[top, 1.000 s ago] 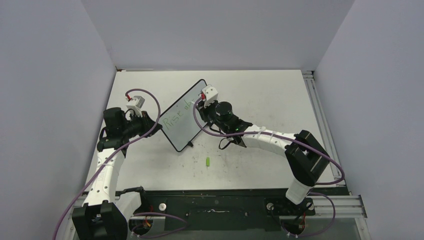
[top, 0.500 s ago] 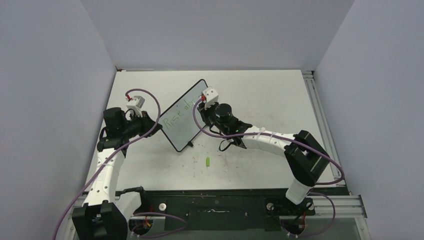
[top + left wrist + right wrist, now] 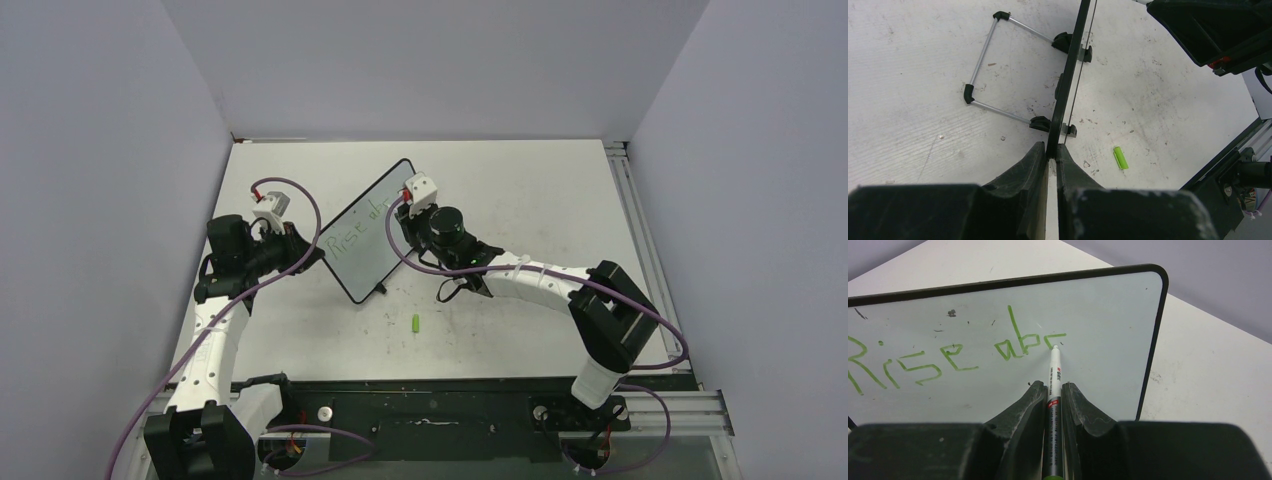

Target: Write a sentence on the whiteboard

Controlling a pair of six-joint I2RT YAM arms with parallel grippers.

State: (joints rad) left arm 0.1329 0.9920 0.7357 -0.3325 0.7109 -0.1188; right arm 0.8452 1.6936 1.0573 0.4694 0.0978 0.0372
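Closest to the near edge of the tabletop [image 3: 540, 190], a small green cap [image 3: 415, 323] lies by itself on the scuffed surface, well apart from both arms. Beyond it, toward the left edge, the left gripper [image 3: 1052, 160] is clamped on the thin black frame of the whiteboard [image 3: 1098, 300], pinching its nearest edge. The board stands upright on little black feet, with a wire stand [image 3: 988, 65] behind it, and runs diagonally from left of centre toward the far edge. On its written face, the right gripper [image 3: 1053, 390] is closed around a marker [image 3: 1053, 375], whose tip sits at the last green stroke of the sentence [image 3: 948, 352], reading "Rise ab" plus a part-formed letter. Past the tip, white board runs on to the rounded far corner of the frame. Farther still, scuffed tabletop stretches to the far edge and the far-right corner.
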